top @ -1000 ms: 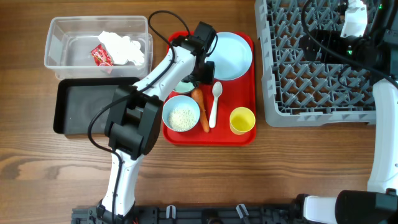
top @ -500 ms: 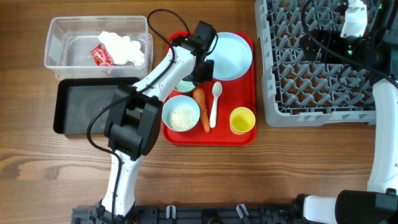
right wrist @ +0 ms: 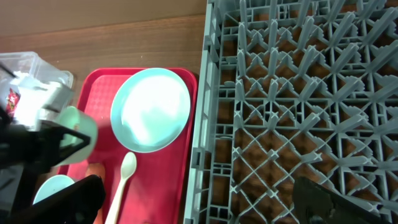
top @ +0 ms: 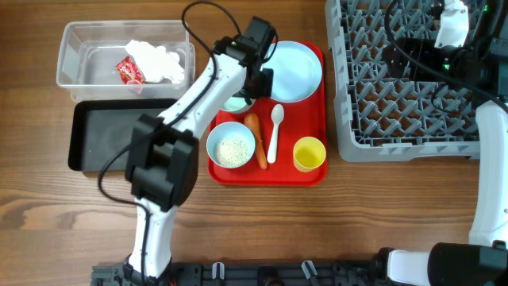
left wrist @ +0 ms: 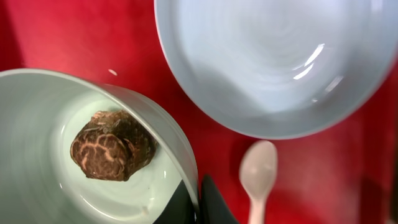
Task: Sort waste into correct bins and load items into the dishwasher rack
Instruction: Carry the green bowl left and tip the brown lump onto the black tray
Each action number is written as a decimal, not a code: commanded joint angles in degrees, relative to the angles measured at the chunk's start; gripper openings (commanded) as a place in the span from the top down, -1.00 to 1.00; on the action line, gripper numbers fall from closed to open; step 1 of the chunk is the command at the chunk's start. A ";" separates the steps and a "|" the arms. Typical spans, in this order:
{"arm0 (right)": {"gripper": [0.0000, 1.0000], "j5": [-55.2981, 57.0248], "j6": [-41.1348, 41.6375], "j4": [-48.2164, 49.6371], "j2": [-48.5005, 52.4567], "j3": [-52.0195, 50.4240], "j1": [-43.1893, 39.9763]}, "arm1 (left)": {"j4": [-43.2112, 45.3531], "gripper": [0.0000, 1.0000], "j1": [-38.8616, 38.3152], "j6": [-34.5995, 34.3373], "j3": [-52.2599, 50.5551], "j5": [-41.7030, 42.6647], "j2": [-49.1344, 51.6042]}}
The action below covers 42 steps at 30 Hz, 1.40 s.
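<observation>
My left gripper [left wrist: 199, 204] is shut on the rim of a small pale blue-green bowl [left wrist: 37, 186], one finger inside and one outside. A small brown round lump [left wrist: 112, 147] lies in that bowl. In the overhead view the left gripper [top: 252, 86] is over the red tray's far left, and the arm hides most of the bowl [top: 236, 104]. On the tray sit the light blue plate [top: 295, 70], the white spoon [top: 274, 131], the orange carrot [top: 256, 137], a bowl of rice [top: 231, 145] and the yellow cup [top: 309, 152]. My right gripper [right wrist: 196, 202] hangs open over the grey dishwasher rack [top: 413, 87].
The clear tub [top: 75, 56] at the far left holds the red wrapper [top: 129, 71] and the white tissue [top: 159, 57]. The black tray [top: 103, 135] lies just in front of it. The flat red tray [top: 317, 171] sits between the bins and the rack.
The left jaws have closed on the bowl's rim. The left wrist has shifted slightly toward the far side of the tray. The right arm has not moved.
</observation>
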 commanded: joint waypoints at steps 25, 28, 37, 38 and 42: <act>-0.99 -1.09 0.46 -0.11 0.96 0.02 -0.07 | -29.31 0.92 26.84 10.82 -10.29 22.58 -18.91; -1.00 -1.09 0.46 -0.74 0.96 0.02 -0.07 | -25.57 0.92 31.52 14.16 -15.54 26.80 -18.91; -0.99 -1.09 0.48 -0.94 0.96 0.02 -0.07 | -17.88 0.92 46.60 25.97 -22.08 50.77 -18.88; -0.99 -1.09 0.52 -0.94 0.96 0.02 -0.07 | -17.77 0.92 47.54 25.99 -22.08 51.36 -18.88; -0.99 -1.09 0.92 -0.96 0.96 0.02 -0.07 | -18.23 0.91 49.72 27.23 -22.16 53.29 -18.88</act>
